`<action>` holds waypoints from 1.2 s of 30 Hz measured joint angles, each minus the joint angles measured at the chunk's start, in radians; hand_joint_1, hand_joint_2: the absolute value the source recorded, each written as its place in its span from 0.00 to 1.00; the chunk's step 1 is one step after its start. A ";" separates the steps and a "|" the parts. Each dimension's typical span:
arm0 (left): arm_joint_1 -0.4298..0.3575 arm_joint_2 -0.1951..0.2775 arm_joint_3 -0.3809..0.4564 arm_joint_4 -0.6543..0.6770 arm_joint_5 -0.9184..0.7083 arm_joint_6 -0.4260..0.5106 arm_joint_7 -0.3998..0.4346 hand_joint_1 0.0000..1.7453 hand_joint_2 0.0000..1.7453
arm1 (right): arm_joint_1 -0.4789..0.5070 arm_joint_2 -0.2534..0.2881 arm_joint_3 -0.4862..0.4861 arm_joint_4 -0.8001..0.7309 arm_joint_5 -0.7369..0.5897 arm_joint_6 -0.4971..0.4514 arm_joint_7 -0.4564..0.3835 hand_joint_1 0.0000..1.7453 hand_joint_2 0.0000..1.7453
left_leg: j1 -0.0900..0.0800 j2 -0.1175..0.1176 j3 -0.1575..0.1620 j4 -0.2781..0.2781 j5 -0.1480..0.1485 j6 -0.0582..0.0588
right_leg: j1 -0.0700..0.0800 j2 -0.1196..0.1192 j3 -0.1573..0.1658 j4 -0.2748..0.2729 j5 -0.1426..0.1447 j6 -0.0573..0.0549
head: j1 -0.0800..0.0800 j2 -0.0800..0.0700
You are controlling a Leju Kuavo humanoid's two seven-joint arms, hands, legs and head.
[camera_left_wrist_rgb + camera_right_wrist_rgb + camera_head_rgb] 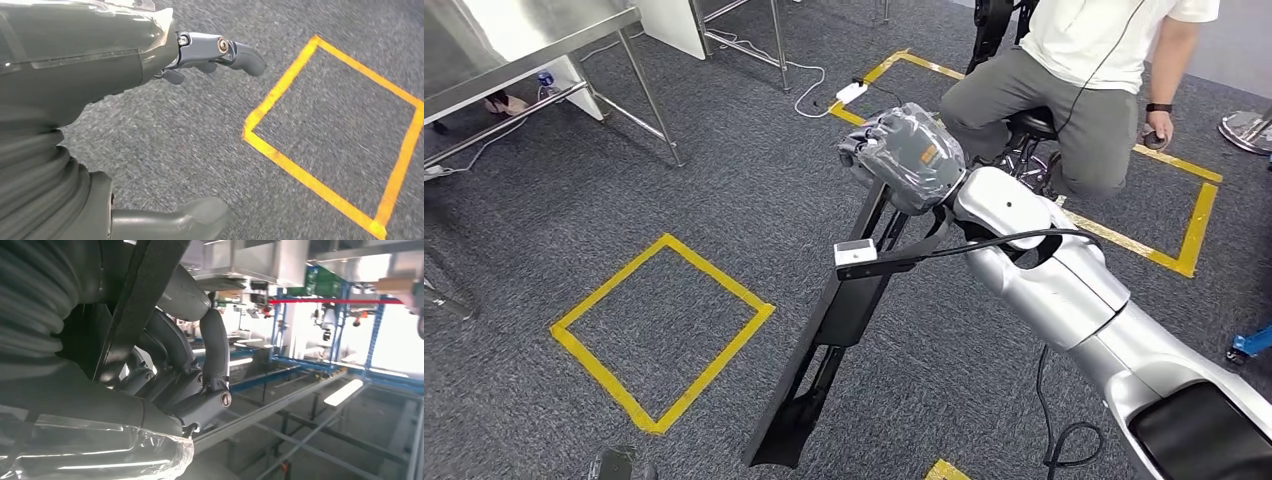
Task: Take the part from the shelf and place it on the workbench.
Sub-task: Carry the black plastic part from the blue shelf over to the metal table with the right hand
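grey carpet with yellow tape squares (664,335) lies below as the right hand (904,155) grips the long black part (839,320) for carrying, left hand (210,52) open, holding nothing.

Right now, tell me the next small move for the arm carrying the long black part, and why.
Probably keep the grip and turn toward the steel workbench at upper left. The right hand holds the long black part near its top, its lower end hanging close to the carpet. The left hand holds nothing, over bare carpet short of the yellow tape square.

Right hand (904,155) raised with fingers (215,347) curled around something; left hand (100,65) hangs, fingers apart.
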 joint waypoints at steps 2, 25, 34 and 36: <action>0.003 0.001 0.000 0.000 0.000 0.000 0.000 0.00 1.00 | 0.000 0.003 0.000 0.000 0.001 0.001 -0.001 0.93 1.00 | 0.004 -0.014 -0.006 -0.002 0.001 -0.012 | 0.004 -0.011 0.003 -0.007 0.002 -0.014 | 0.000 0.000; 0.000 0.004 0.000 0.000 0.000 -0.001 0.001 0.00 1.00 | 0.014 -0.002 -0.004 -0.004 0.006 0.001 0.001 0.93 1.00 | 0.007 0.070 0.013 -0.023 0.012 0.013 | 0.014 -0.050 -0.122 0.282 -0.129 -0.022 | 0.002 0.000; 0.007 0.003 0.000 0.000 0.000 0.000 0.001 0.00 1.00 | 0.014 -0.004 -0.012 -0.006 0.007 0.000 0.003 0.93 1.00 | 0.006 -0.003 -0.003 -0.002 -0.001 -0.017 | 0.005 -0.022 0.017 -0.013 -0.002 -0.024 | 0.001 0.000; 0.007 0.004 0.000 0.000 0.000 -0.001 0.002 0.00 1.00 | 0.011 -0.001 -0.013 -0.007 0.010 0.000 0.004 0.93 1.00 | 0.005 0.051 -0.030 0.054 -0.035 -0.027 | 0.002 -0.037 0.020 -0.015 -0.001 -0.037 | -0.005 0.000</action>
